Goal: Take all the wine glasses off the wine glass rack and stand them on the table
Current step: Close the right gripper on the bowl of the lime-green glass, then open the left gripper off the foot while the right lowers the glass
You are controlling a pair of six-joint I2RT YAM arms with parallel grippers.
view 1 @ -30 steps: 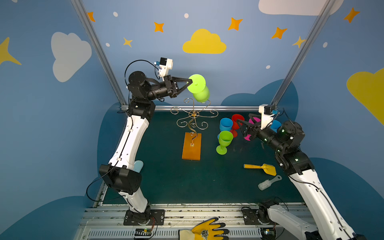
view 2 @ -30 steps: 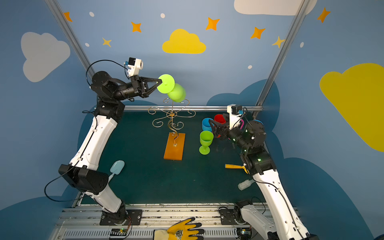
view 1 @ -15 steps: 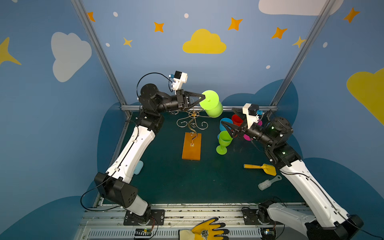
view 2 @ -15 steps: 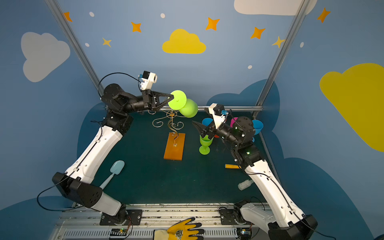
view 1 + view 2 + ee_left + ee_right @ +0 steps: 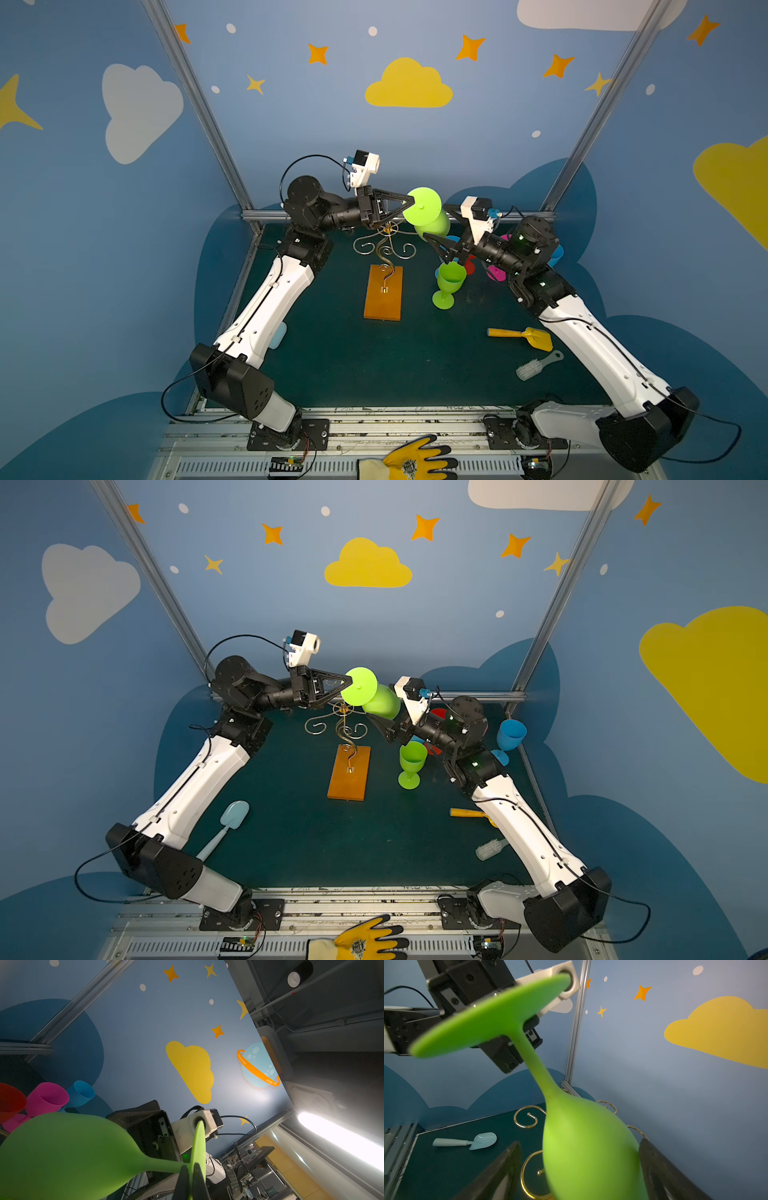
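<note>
Wine glass (image 5: pixel 424 207) foot-up, stem tilted; left hand (image 5: pixel 411 202) pinches its foot. Right hand (image 5: pixel 578 1145) nearer the bowl, spread wide, flanking it.

Lime-green plastic wine glass (image 5: pixel 424 208); gold-wire, orange-brown-based wooden wine glass rack (image 5: pixel 383 299); dark teal tabletop (image 5: pixel 353 365); blue panel walls (image 5: pixel 311 124) patterned with yellow cloud (image 5: pixel 409 85), orange stars (image 5: pixel 318 53).

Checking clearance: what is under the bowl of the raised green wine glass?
Beneath the wine glass bowl: gold scrolls of the wine glass rack and the dark table. The open right hand flanks the bowl. From the right wrist, the bowl covers where the scrolls meet.
</note>
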